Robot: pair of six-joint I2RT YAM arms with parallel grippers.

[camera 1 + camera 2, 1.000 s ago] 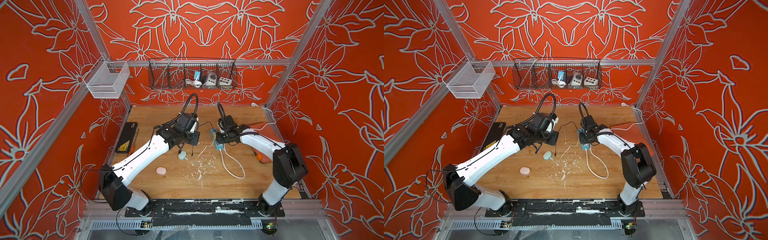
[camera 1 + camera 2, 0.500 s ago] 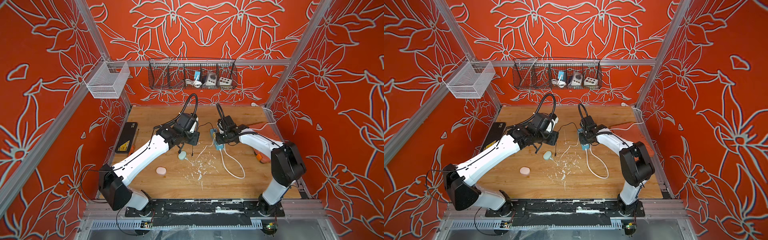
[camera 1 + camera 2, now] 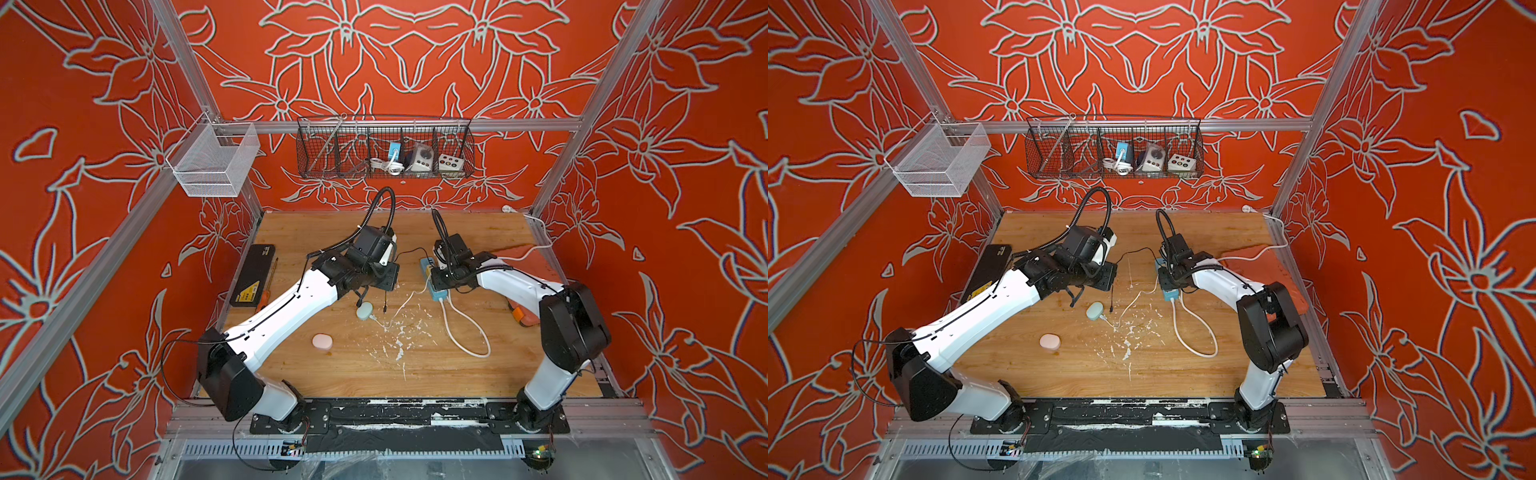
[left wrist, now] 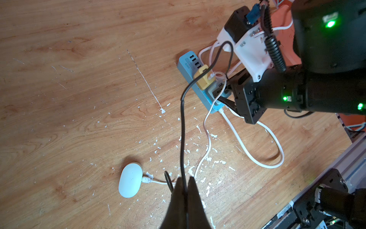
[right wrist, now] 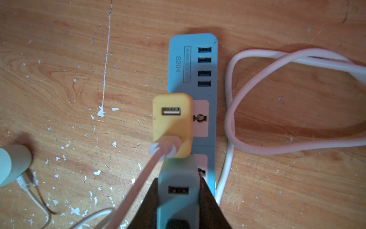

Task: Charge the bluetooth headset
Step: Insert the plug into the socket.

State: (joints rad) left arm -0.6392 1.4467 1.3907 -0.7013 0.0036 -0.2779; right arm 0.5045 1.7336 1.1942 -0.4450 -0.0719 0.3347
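Black wire basket, upper centre, holds a blue plug and white boxes. Left fingers pinch a black cable, right fingers a grey adapter. Mint headset case lies mid-frame.

Cabled case left of power strip

A mint oval case lies on the wooden desk, left of a blue power strip; a pink oval case lies nearer.
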